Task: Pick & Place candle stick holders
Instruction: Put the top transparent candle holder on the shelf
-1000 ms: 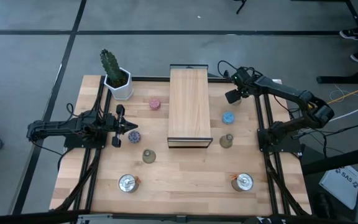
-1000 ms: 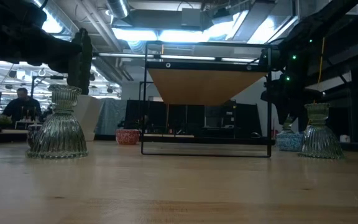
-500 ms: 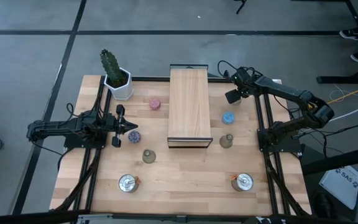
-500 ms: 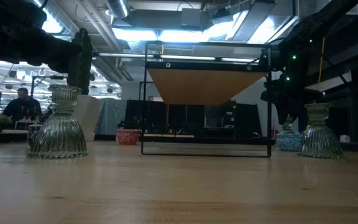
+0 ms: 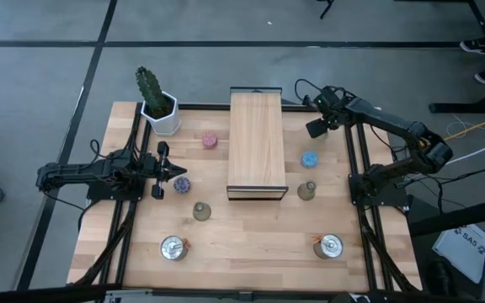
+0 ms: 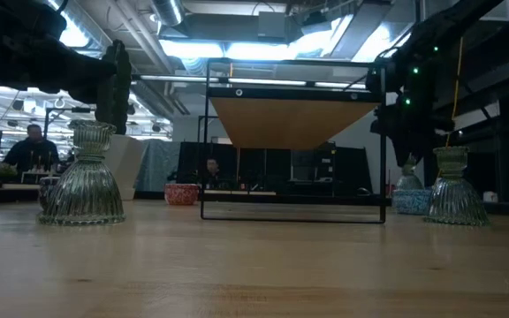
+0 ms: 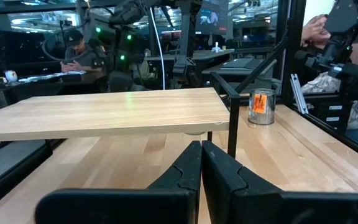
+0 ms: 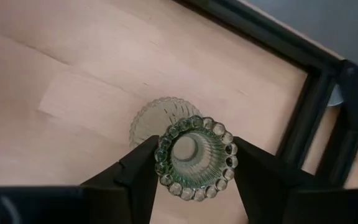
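A green glass bell-shaped holder (image 8: pixel 194 155) sits between the right gripper's (image 8: pixel 194 163) open fingers (image 8: pixel 138 171), seen from above in the right wrist view with its beaded rim up; the wooden surface (image 8: pixel 67 74) shows under it. In the high view this right gripper (image 5: pixel 317 128) is over the far right part of the surface, just right of the long wooden board (image 5: pixel 257 143) on its black frame.

The other holders stand on the surface: a blue one (image 5: pixel 310 158) and an olive one (image 5: pixel 307 190) right of the board, a pink one (image 5: pixel 210 140) left of it, another olive one (image 5: pixel 201 210) nearer, and two silver ones (image 5: pixel 173 247) (image 5: pixel 329 246) along the near edge. A purple holder (image 5: pixel 182 183) lies just beside the left gripper (image 5: pixel 160 171), which rests at the left side with its fingers (image 7: pixel 194 171) pressed together, grasping nothing.

A cactus in a white pot (image 5: pixel 158 105) stands at the far left corner.
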Motion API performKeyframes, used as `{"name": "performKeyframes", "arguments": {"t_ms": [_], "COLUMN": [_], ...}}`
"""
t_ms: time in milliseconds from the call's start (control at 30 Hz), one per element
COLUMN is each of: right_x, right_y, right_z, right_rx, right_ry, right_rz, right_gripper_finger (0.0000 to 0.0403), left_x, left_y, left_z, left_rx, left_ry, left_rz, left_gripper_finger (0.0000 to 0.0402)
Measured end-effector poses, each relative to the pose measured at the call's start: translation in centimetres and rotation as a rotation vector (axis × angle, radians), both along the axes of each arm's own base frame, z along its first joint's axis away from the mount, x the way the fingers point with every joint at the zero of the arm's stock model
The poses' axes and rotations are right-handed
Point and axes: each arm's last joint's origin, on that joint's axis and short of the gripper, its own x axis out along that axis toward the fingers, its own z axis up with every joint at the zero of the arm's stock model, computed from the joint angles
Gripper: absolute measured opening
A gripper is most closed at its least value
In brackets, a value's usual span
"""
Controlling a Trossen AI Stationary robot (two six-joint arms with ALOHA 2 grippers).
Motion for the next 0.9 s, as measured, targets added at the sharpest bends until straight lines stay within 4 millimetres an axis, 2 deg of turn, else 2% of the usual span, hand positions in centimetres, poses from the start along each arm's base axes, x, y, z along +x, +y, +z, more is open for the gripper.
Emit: {"name": "performKeyframes", "arguments": {"t_ms": [533, 900], "right_x": [0.8, 0.6], "right_y": [-0.8, -0.3], "right_z": [7.6, 11.7], "right_rx": [-0.044, -0.067], "right_ry": [-0.029, -0.033], "right_rz": [0.069, 0.109], "right_gripper_finger": [0.0190, 0.0190], "left_x": [0.0, 0.0], "left_y": [0.0, 0.0], "left_z": [0.0, 0.0], "left_rx": [0.000, 0.000], "left_ry": [0.000, 0.000], "left_rz": [0.000, 0.000], "left_gripper_finger": [0.0006, 0.0006]}}
